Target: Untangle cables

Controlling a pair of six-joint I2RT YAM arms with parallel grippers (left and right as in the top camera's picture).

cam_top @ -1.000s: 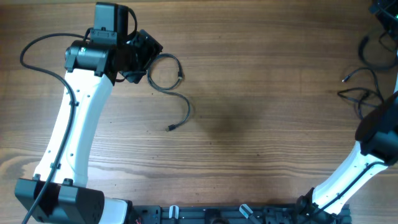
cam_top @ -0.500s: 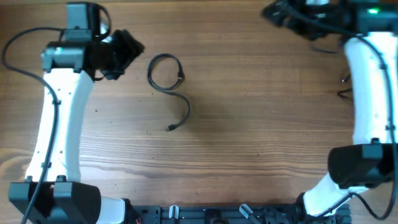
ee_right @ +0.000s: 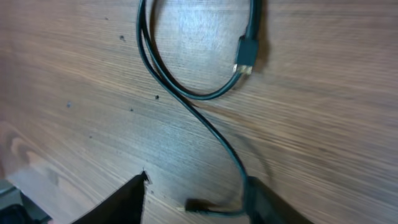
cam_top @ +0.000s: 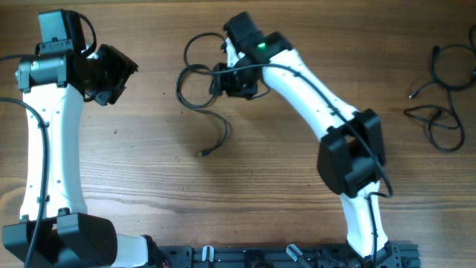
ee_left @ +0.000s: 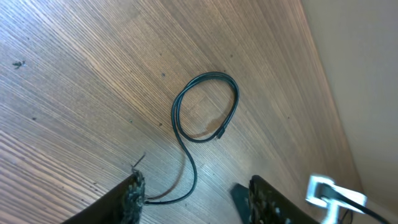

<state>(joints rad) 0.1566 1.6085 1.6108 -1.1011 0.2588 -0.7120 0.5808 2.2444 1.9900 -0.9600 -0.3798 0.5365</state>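
One thin black cable (cam_top: 195, 91) lies on the wood as a loop, its tail curling down to a plug end (cam_top: 203, 153). Over the loop's right side hovers my right gripper (cam_top: 222, 80). In the right wrist view the gripper (ee_right: 196, 200) is open; the cable (ee_right: 186, 99) runs down beside the right finger (ee_right: 277, 205), and a plug end (ee_right: 199, 204) lies between the fingers. My left gripper (cam_top: 119, 73) stands to the left of the loop, apart from it. It is open (ee_left: 196, 200), with the loop (ee_left: 205, 106) ahead and the tail passing near its left finger (ee_left: 134, 199).
More black cables (cam_top: 439, 97) lie in loose loops at the table's far right edge. A thicker black wire (cam_top: 199, 45) arcs off the right arm just above the loop. The right arm (cam_top: 320, 97) stretches diagonally across the table's middle.
The right arm has swung from the far right across the table to the cable loop. The left arm has drawn back to the left, away from the loop.
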